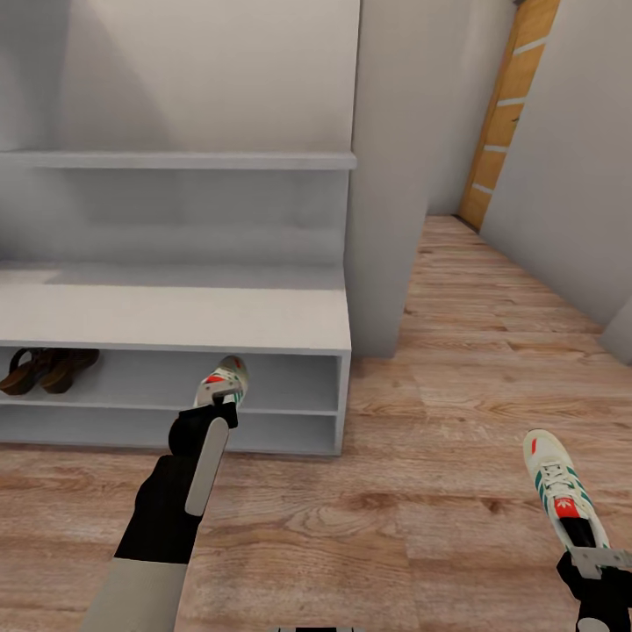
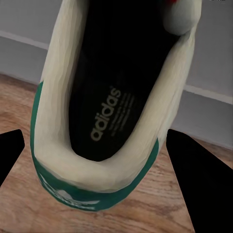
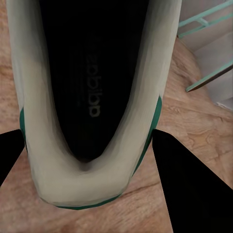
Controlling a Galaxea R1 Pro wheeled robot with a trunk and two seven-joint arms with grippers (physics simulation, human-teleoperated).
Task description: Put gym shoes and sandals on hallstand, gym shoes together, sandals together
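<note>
R arm's gym shoe sits nearest the cam, low at the head view's R edge, held over the corridor floor by its heel. Right gripper is clamped on the heel collar; in the R wrist view the dark fingers flank the heel, closed onto it. Shoe's long axis runs away from the robot, toe fwd and a bit left, opening up.

Largest to smallest: hallstand, w/ flat top, two open tiers, tall back panel and floating shelf. Both sandals already lie side by side in the upper tier at far left, off the floor. Other gym shoe is in the left gripper, also pinched at the heel; L wrist view shows fingers either side of the green heel patch. Toe points into the upper tier, long axis roughly square to the rack front, toe at or just inside the opening.

Step in hand, as I read it: seating the L shoe on the upper tier. Do it well by keeping the sole level, clearing the top's underside, pushing deep enough that the heel is past the edge before letting go. Leave room beside it for the R shoe, same heading.
</note>
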